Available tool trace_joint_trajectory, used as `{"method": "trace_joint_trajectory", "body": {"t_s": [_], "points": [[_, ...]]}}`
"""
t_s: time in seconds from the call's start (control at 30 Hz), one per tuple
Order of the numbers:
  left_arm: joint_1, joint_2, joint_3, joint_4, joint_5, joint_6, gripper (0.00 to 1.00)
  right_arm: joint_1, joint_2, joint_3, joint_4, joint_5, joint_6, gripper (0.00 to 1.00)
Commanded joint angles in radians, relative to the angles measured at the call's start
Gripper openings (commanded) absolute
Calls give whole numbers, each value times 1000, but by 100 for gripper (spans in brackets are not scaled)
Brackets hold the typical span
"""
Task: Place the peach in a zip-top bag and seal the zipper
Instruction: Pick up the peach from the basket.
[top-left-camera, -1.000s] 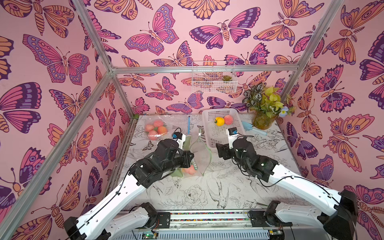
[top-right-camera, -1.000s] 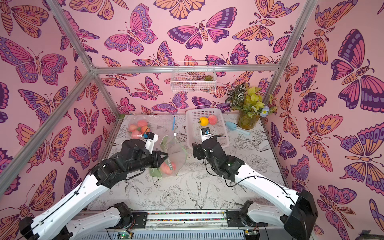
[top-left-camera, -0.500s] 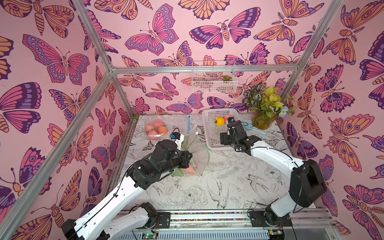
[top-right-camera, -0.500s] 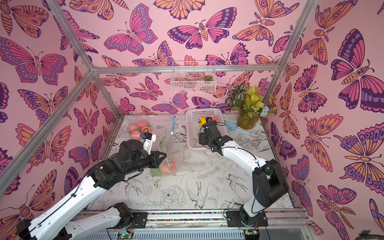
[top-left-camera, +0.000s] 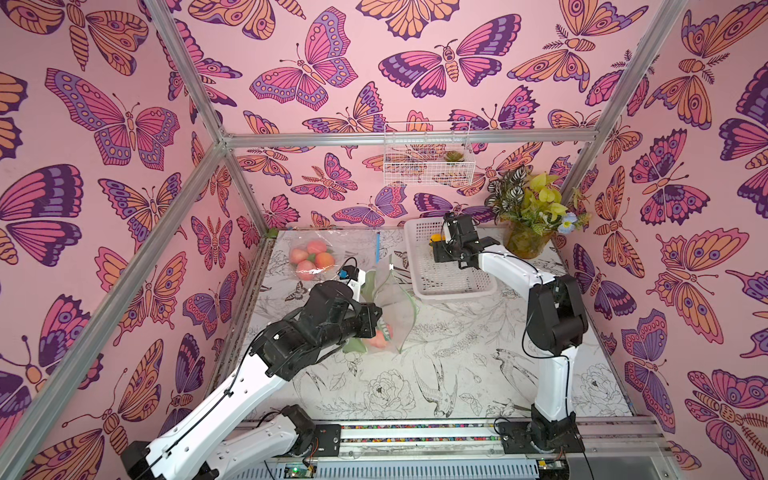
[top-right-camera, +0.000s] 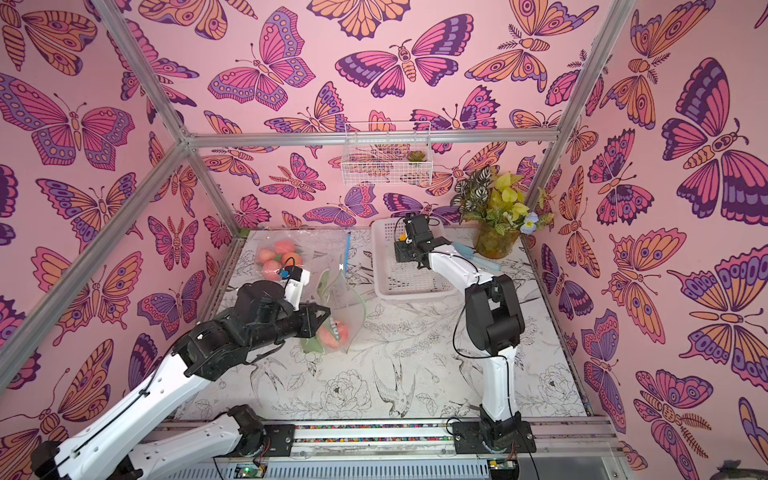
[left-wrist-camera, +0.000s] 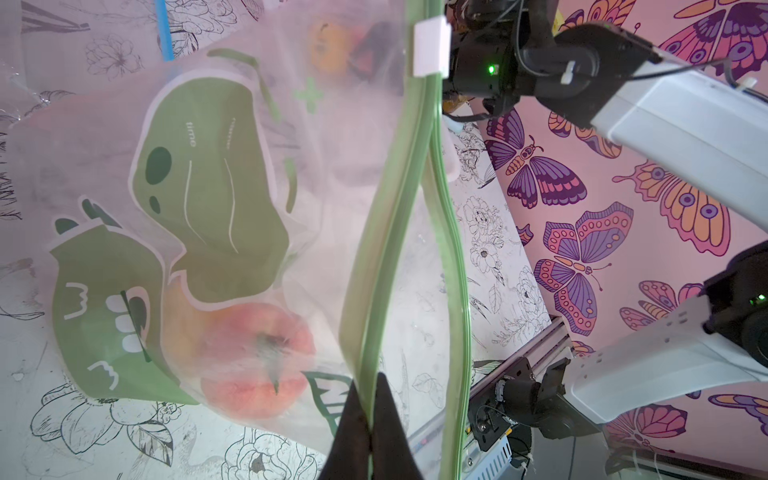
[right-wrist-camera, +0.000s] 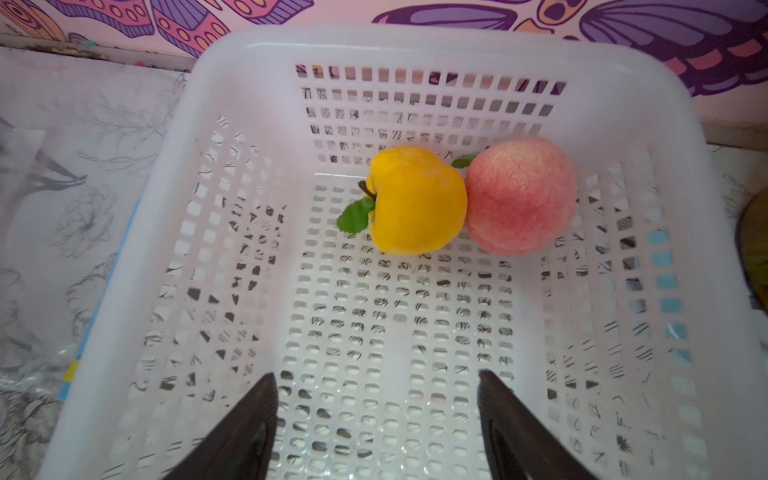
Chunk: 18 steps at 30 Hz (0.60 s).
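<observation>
Right wrist: peach (right-wrist-camera: 519, 195) lies beyond spread fingers (right-wrist-camera: 245, 424).

In both top views, upper centre, we find the right gripper (top-left-camera: 441, 254) hiding the peach (right-wrist-camera: 519, 195) in the basket (top-left-camera: 453, 279); only a yellow fruit (top-left-camera: 435, 237) sliver shows.

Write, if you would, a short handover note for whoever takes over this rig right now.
Left gripper: shut on the zip-top bag at its zipper edge.
Right gripper: open and empty, above the white basket.
Things: the bagged peach lies at the bag's bottom. A second peach touches a yellow fruit in the basket.
Done: one peach is in the bag.
Left: the zipper tracks stand apart, with the white slider at the far end. Seal it.
</observation>
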Motion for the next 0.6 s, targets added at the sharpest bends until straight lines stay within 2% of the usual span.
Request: {"method": "trace_joint_trajectory", "body": {"t_s": [0.0, 0.57], "points": [[6, -13, -4, -18, -21, 23, 0, -16, 74, 126, -68, -7, -44, 76], [7, -15, 5, -41, -45, 50, 0, -37, 401, 571, -205, 22, -111, 79]]}}
